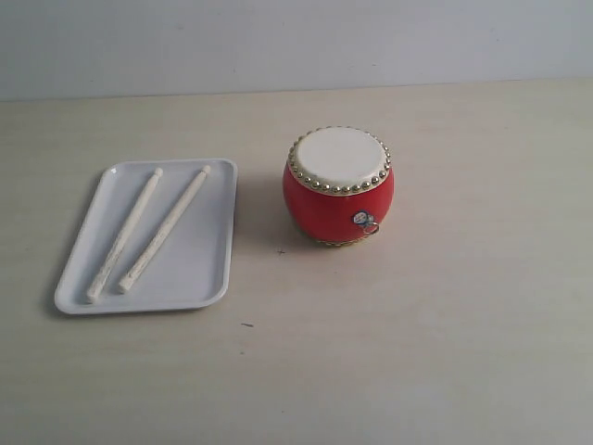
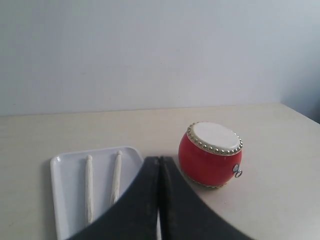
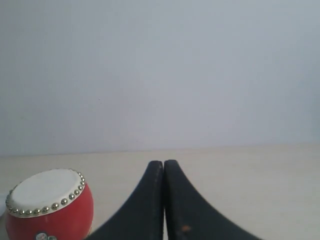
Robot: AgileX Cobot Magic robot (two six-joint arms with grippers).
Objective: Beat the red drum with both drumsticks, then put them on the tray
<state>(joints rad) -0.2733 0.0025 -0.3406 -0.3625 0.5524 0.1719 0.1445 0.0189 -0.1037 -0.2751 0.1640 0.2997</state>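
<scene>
So, quick headcount: one small barrel-shaped glossy red drum with a cream skin top ringed in gold studs, two thin pale wooden drumsticks, and one flat white rectangular plastic tray with rounded corners. All of it sits on a pale wood-look counter.

Both drumsticks lie flat inside the tray, side by side. They're closer together at the near ends and fan out a bit toward the far ends, and as far as I can see they aren't touching.

The drum stands upright on the counter just beside the tray, to its right in the exterior view, with a strip of bare counter between them. It has one small metal ring on the side facing the camera.

Two hands as well. The left hand has its black fingers pressed together tip to tip, with the tray, both sticks and the drum beyond it. The right hand is squeezed together the same way, with the drum nearby.
</scene>
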